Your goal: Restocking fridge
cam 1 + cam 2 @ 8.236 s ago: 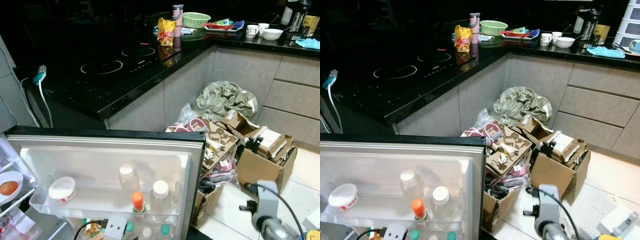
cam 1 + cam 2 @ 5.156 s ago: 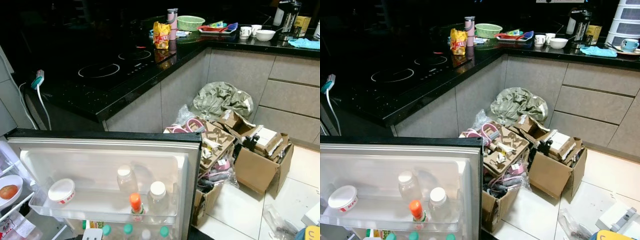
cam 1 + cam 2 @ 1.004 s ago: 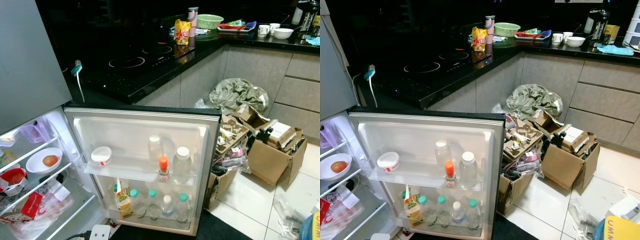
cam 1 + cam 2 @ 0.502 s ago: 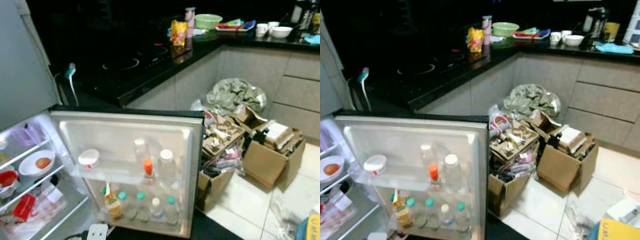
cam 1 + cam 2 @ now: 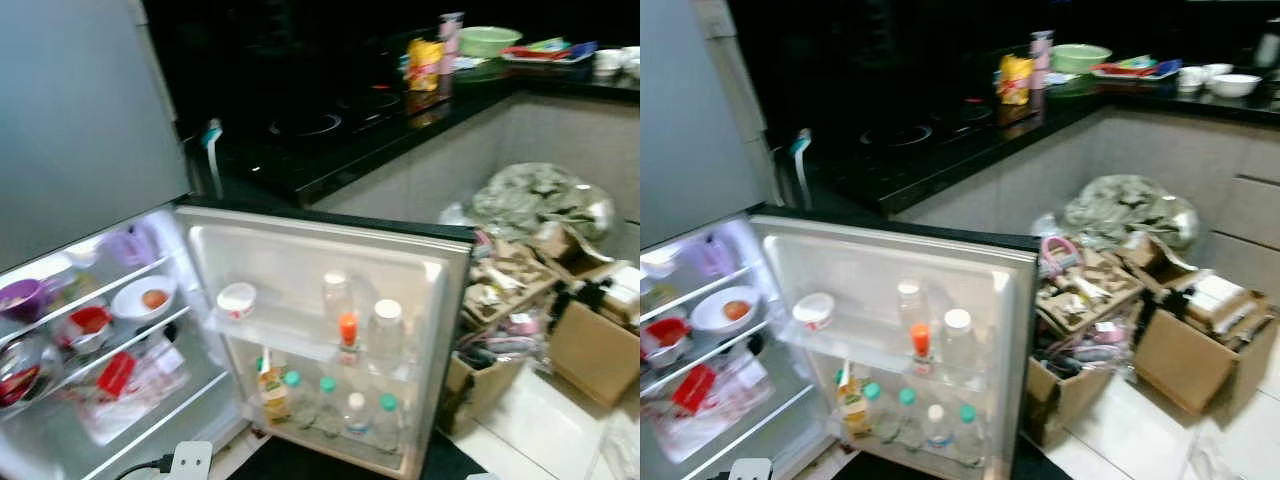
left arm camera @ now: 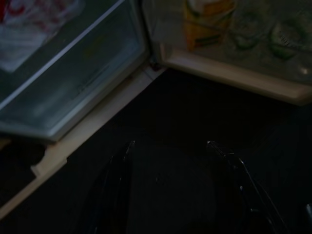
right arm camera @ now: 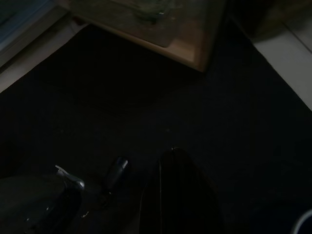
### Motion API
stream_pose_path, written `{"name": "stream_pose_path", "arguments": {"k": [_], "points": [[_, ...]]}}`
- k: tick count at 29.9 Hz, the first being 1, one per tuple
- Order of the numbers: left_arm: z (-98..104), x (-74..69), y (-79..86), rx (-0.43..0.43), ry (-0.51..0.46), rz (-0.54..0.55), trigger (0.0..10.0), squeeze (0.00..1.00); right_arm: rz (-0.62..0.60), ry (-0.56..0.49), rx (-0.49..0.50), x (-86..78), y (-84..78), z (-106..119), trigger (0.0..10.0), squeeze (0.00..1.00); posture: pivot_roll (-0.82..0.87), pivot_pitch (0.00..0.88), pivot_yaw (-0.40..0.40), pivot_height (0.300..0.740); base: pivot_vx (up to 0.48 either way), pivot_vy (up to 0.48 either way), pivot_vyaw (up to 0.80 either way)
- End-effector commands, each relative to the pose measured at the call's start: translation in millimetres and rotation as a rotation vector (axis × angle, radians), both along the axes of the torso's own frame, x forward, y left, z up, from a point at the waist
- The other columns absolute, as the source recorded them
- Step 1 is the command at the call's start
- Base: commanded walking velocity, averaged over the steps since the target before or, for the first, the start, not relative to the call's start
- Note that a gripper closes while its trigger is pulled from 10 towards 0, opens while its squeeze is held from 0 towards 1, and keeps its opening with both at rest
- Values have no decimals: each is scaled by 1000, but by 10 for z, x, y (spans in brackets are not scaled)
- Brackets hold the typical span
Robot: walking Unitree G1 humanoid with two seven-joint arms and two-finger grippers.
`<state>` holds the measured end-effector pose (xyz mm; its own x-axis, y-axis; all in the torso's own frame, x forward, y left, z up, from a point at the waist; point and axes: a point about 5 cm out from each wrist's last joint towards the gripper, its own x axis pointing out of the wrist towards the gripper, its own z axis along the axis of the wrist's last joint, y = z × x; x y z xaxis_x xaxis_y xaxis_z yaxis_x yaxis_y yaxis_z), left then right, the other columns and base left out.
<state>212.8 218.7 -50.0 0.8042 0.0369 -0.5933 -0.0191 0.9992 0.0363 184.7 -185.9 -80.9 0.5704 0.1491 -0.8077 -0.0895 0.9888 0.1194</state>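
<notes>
The fridge door (image 5: 330,260) is standing wide open in a dim kitchen, and everything else is sitting around it. Behind it a black countertop (image 5: 330,150) with an induction hob is running back toward a corner, carrying a yellow snack bag (image 5: 422,62), a pink tumbler (image 5: 450,30) and a green basket (image 5: 490,40). Beyond the door's free edge, open cardboard boxes (image 5: 1090,300) full of packing scraps are crowding the pale tiled floor (image 5: 1110,440), with a crumpled grey-green bag (image 5: 1125,215) behind them. A dark mat (image 7: 146,97) is lying on the floor at the foot of the door.

On the door's upper shelf a small white tub (image 5: 236,298), two clear bottles (image 5: 386,325) and an orange-capped bottle (image 5: 347,330) are standing. Below them a juice carton (image 5: 268,385) and green-capped bottles (image 5: 326,398) are filling the lower shelf. On the hinge side, the lit fridge interior (image 5: 100,400) is showing a white bowl (image 5: 143,297) holding something orange, a purple bowl (image 5: 22,297) and red packets.

All labels are blurring beyond reading.

The left gripper (image 6: 168,161) is hanging over the dark mat below the door, fingers (image 6: 117,170) spread apart and holding nothing. The right gripper (image 7: 170,195) is hanging there too; whether its fingers are apart or together I cannot tell.
</notes>
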Motion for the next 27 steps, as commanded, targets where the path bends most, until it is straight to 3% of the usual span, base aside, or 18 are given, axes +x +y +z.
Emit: {"name": "stream_pose_path", "arguments": {"k": [1,11,15,21,27], "points": [[-4,-10,-17,-3,-2,-18,10000,0,1,1,12,-17,24,-9,10000,0,-21,101,58,740,0,0,800],[-23,-21,-80,-21,8,-56,10000,0,-21,14,11,-97,-17,-40,10000,0,-31,99,68,740,0,0,800],[-27,-19,-82,-18,17,-70,10000,0,-144,24,6,-138,-118,-53,10000,0,-32,96,69,740,0,0,0],[-12,2,-64,-16,14,-65,10000,0,-121,28,-9,-159,-141,-57,10000,0,-34,94,69,740,0,0,0],[-6,11,-55,-15,12,-59,10000,0,-125,22,-6,-154,-151,-52,10000,0,-34,91,69,740,0,-369,0]]}}
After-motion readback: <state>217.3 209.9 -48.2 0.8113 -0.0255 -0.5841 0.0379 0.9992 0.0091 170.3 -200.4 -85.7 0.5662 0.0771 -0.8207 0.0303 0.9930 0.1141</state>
